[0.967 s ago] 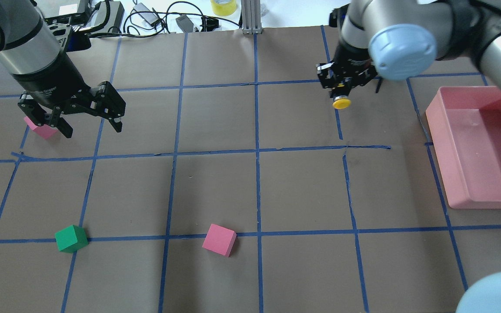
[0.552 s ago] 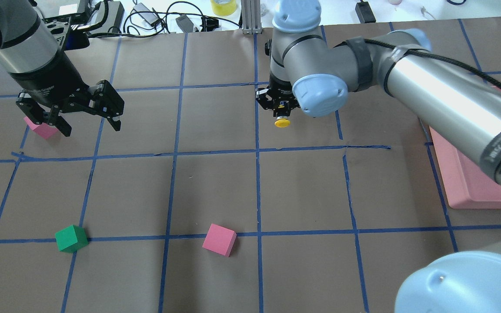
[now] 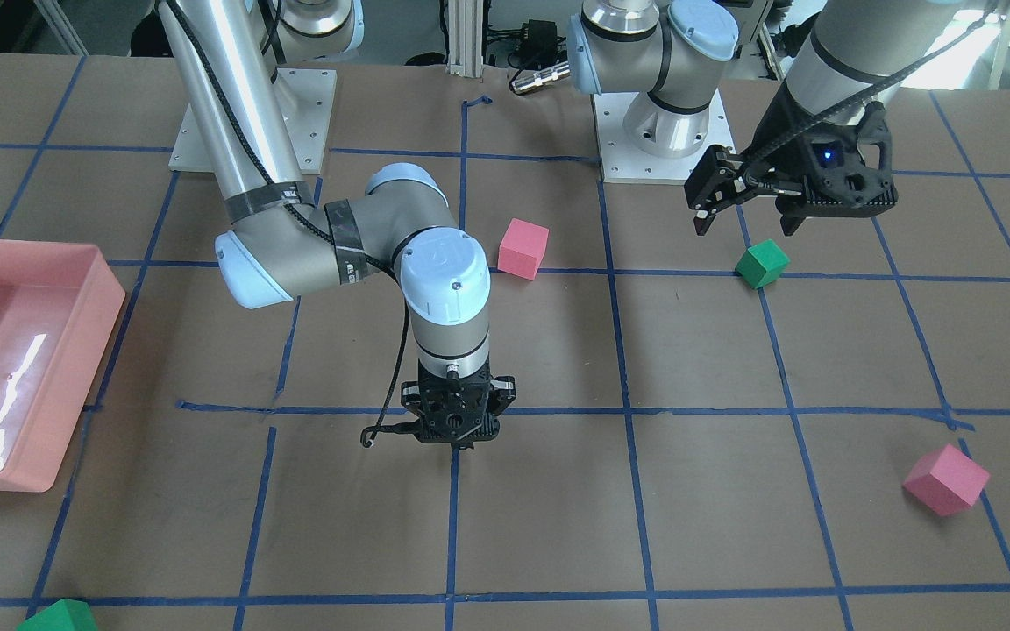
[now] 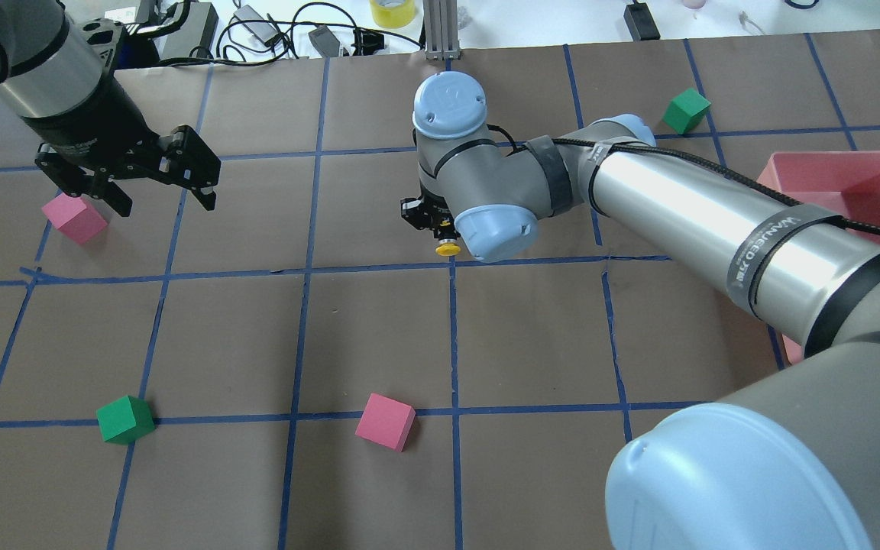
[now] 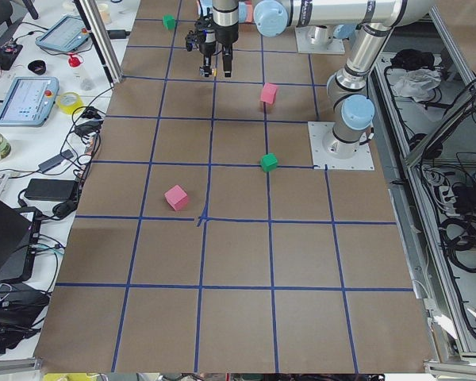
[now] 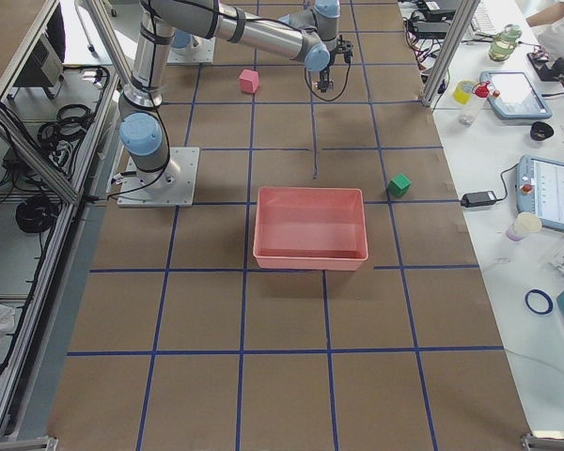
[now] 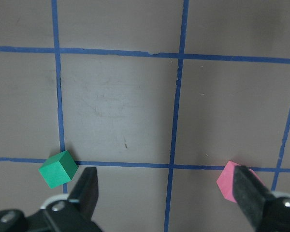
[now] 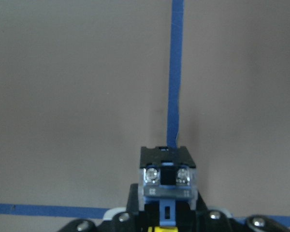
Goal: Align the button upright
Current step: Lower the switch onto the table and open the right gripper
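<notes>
green cube (image 7: 58, 168), pink cube (image 7: 226, 180) beside spread left gripper (image 7: 165, 170)

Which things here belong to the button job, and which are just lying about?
Job: button, held in the right gripper.
Lying about: left pink cube, centre pink cube, near green cube, far green cube, pink tray; left gripper open, empty.

I see the button (image 4: 448, 249) in the right gripper (image 3: 456, 443) above mid-table; the tray (image 4: 852, 176) lies far right, and the left gripper (image 4: 165, 205) hangs far left near a cube (image 4: 73, 218).
</notes>
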`<state>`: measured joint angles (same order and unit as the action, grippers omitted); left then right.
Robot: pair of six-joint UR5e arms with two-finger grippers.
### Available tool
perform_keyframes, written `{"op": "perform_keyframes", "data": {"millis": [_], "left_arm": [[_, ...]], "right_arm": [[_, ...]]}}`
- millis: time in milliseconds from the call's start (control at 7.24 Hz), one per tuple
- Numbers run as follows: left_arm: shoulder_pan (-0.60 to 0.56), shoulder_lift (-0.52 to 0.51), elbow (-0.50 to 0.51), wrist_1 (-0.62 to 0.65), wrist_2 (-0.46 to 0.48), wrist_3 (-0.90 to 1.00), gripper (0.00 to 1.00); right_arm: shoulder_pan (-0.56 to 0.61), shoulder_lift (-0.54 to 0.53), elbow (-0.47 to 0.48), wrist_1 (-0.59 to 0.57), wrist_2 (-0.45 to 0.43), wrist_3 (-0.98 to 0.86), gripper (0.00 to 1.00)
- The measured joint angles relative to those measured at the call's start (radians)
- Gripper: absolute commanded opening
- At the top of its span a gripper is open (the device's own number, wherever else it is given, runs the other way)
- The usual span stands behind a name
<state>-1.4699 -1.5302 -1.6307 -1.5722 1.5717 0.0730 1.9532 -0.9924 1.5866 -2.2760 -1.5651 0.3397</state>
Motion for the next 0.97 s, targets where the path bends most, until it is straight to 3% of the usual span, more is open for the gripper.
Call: {"op": "perform_keyframes", "data": {"millis": [276,552,829,967], "left_arm": [[-0.003,-0.009,-0.020,0.053,0.007,0.007,1.00],[-0.010,-0.015,-0.027,0.067,-0.011,-0.001,1.00],[-0.016,-0.021,-0.028,0.067,-0.028,-0.002,1.00],[-0.024,-0.025,-0.030,0.067,-0.042,-0.008,1.00]], "right_arm": [[0.014,0.018,0.008,-0.024,-0.001,-0.004,0.00],[0.016,0.020,0.017,-0.031,-0.002,-0.033,0.18],[0.016,0.021,0.040,-0.048,0.004,-0.043,0.50],[0.016,0.021,0.049,-0.053,0.006,-0.044,0.75]]}}
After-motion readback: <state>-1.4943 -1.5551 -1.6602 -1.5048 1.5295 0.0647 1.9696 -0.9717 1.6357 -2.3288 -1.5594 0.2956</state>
